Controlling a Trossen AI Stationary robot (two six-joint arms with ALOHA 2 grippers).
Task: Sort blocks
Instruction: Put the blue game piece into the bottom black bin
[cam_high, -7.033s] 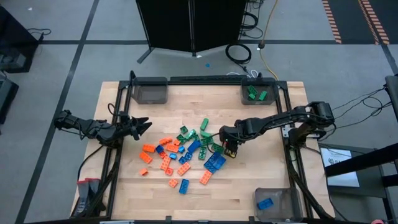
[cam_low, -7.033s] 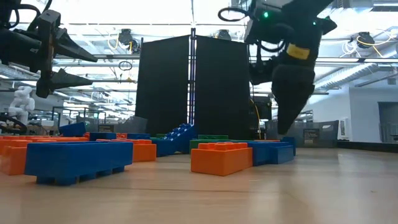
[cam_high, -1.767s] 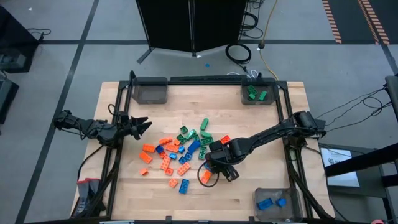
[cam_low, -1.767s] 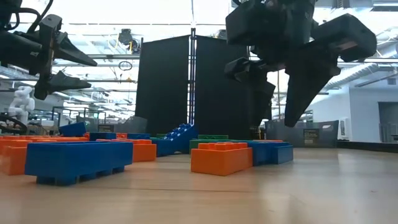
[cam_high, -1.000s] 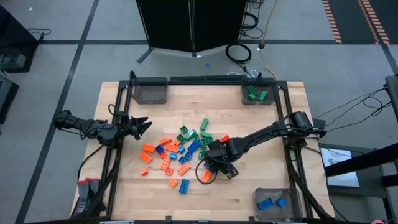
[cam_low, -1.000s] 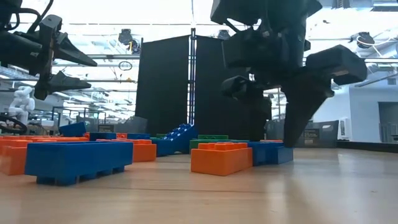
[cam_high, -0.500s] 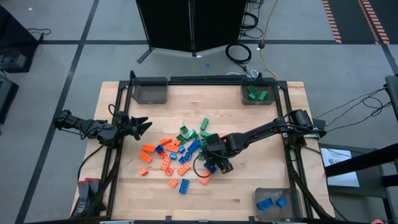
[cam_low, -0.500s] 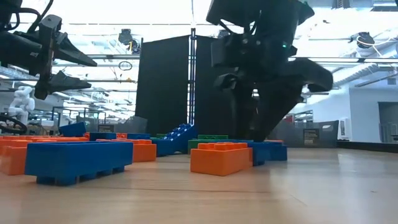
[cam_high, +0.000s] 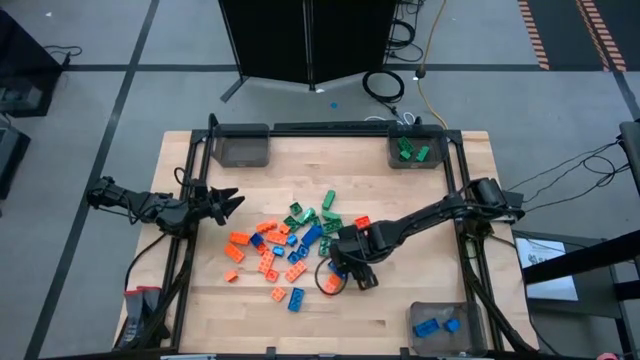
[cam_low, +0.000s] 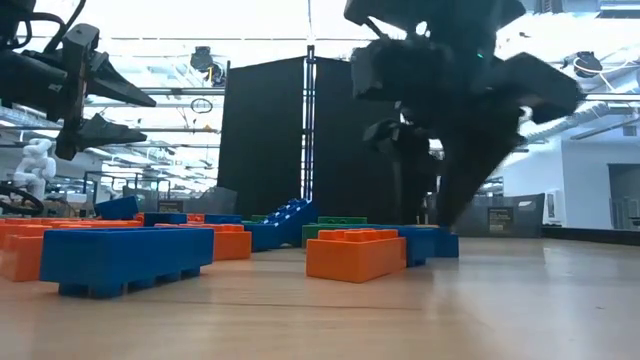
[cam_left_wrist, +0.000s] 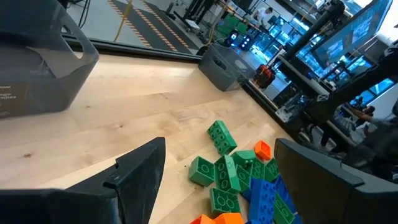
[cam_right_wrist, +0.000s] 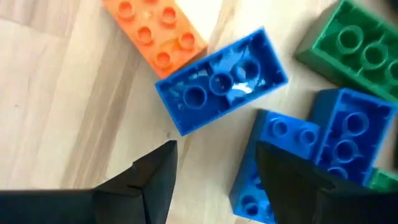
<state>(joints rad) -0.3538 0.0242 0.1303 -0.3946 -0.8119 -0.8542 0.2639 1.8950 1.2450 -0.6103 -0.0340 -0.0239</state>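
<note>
Right pincer (cam_high: 347, 272) part open, empty, above blue block (cam_right_wrist: 219, 81); left pincer (cam_high: 232, 201) open

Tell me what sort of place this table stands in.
Most likely a robotics lab or workshop: a wooden table on a grey concrete floor with striped hazard tape, loose cables, and monitors and equipment racks beyond it.

High cam is looking straight down on my whole table (cam_high: 420, 300). Low cam is sitting at tabletop level, facing across the blocks (cam_low: 356, 253) into the room. My left wrist cam is looking fwd, the right one down from close up; all are sharing the block pile.
</note>
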